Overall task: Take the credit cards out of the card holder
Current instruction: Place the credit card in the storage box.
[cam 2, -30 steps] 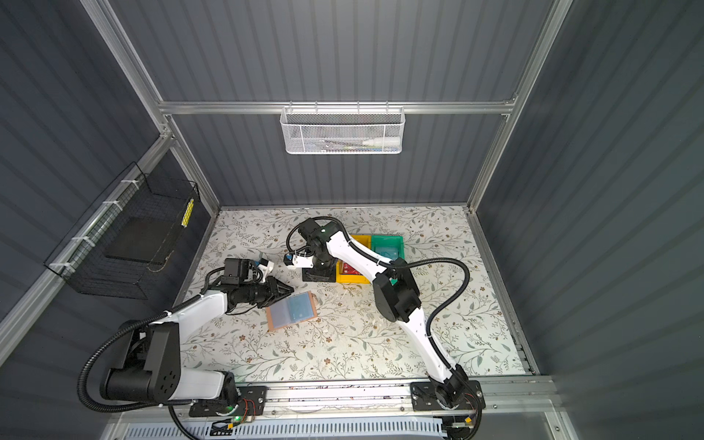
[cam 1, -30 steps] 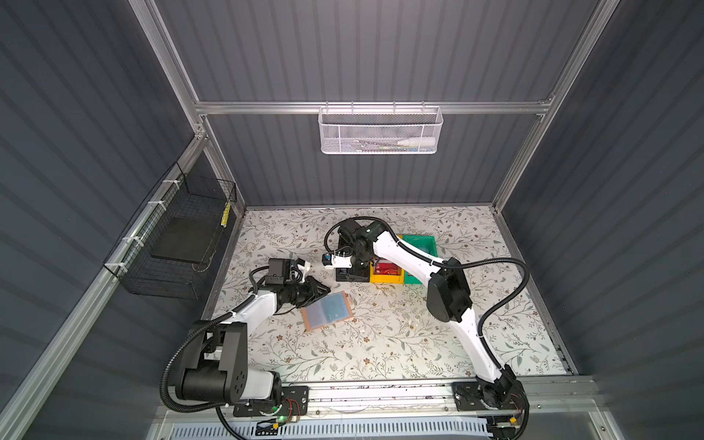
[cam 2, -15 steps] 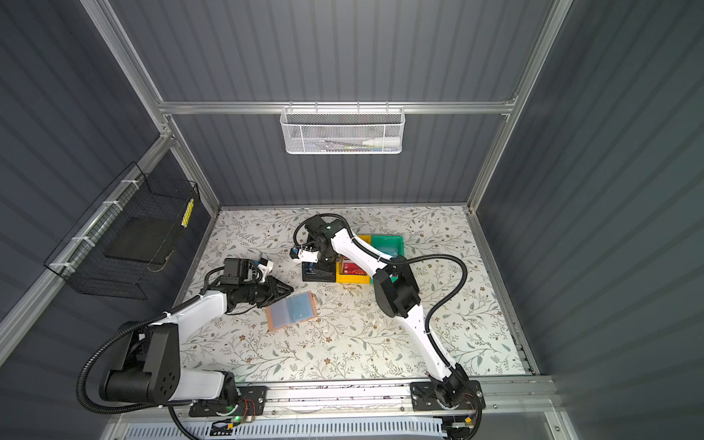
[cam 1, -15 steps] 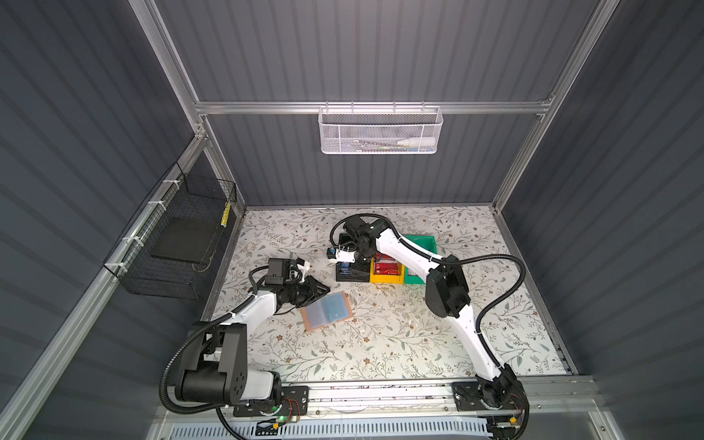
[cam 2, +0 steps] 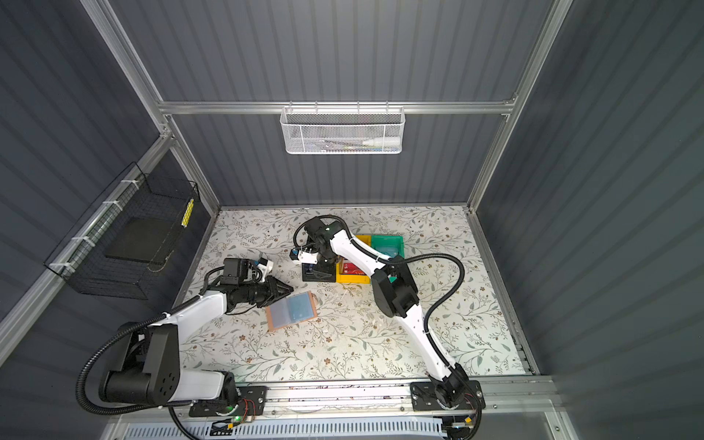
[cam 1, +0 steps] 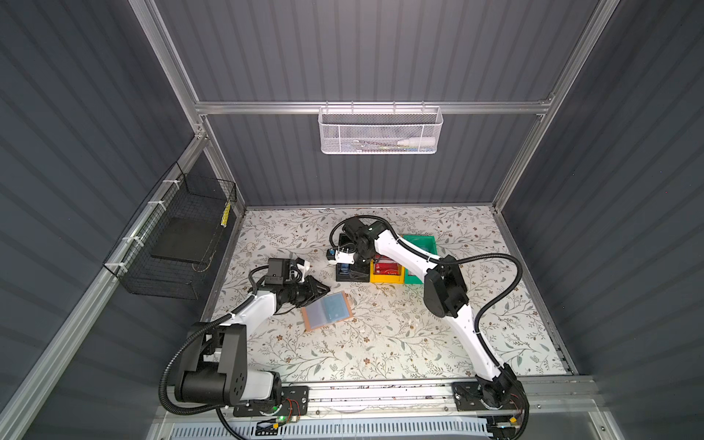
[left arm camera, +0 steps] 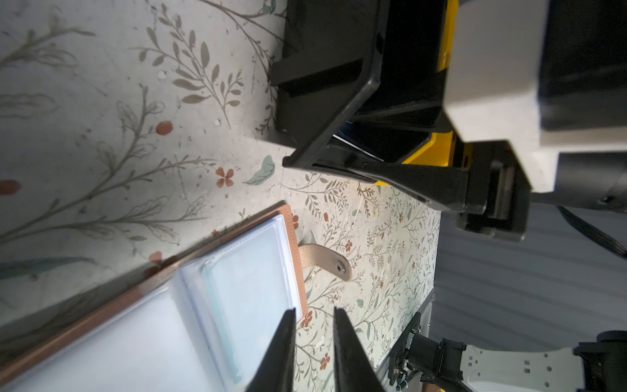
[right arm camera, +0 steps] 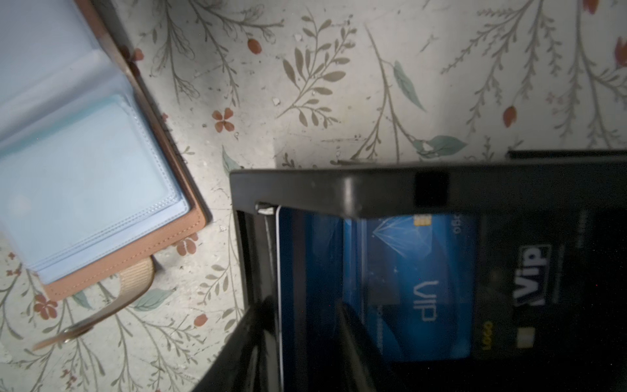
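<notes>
Left tool [left arm camera: 314, 314] points at the far edge of the card holder [left arm camera: 237, 288]. Its fingers [left arm camera: 285, 339] are a narrow gap apart with nothing between them; whether they touch the holder I cannot tell. The right tool [right arm camera: 303, 302] hangs over the black bin [right arm camera: 339, 193], fingers spread and pinching nothing.

The card holder lies open and flat on the desk [cam 1: 400, 343], left of its middle, with a tan cover and clear bluish sleeves. A teal tint shows through one sleeve, but no print can be read there. Its strap [right arm camera: 135, 281], ending in a metal snap, rests on the desk.

Inside the black bin a blue card [right arm camera: 407, 288] reads "VIP". Beside it a black card [right arm camera: 529, 271] carries "VIP" in a white badge and a small yellow "LOGO". The bin's rim cuts off the blue card's top, and its digits are too blurred to read. A thin white card edge stands by the bin wall with its face hidden.

In both top views the black bin, yellow bin [cam 1: 386, 280] and green bin [cam 1: 419, 238] sit side by side toward the far edge. The right arm covers part of them. A red card [cam 1: 385, 265] lies in the yellow one, its print too small to read.
</notes>
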`<state>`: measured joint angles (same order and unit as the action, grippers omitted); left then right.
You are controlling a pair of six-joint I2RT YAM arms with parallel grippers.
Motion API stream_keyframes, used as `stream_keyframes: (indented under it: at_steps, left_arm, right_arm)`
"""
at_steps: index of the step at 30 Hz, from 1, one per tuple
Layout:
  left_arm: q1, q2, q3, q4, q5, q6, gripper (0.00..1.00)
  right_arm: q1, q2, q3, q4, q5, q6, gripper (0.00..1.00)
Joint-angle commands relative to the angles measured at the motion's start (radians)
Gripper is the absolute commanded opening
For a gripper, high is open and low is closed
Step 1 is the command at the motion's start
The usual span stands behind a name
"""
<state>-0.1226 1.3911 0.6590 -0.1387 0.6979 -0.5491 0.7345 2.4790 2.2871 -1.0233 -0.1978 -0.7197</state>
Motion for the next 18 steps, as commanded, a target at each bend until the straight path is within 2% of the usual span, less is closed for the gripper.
stream_keyframes:
  at_steps: [1, 18]
  left_arm:
    - [0.008, -0.018, -0.013, -0.024, -0.004, 0.020, 0.22]
    - [0.008, -0.006, -0.025, -0.002, -0.002, 0.010, 0.23]
  right_arm:
    - [-0.017, 0.010, 0.022, 0.017, 0.036, 0.009, 0.40]
    - [-0.039, 0.020, 0.041, 0.063, 0.125, -0.021, 0.46]
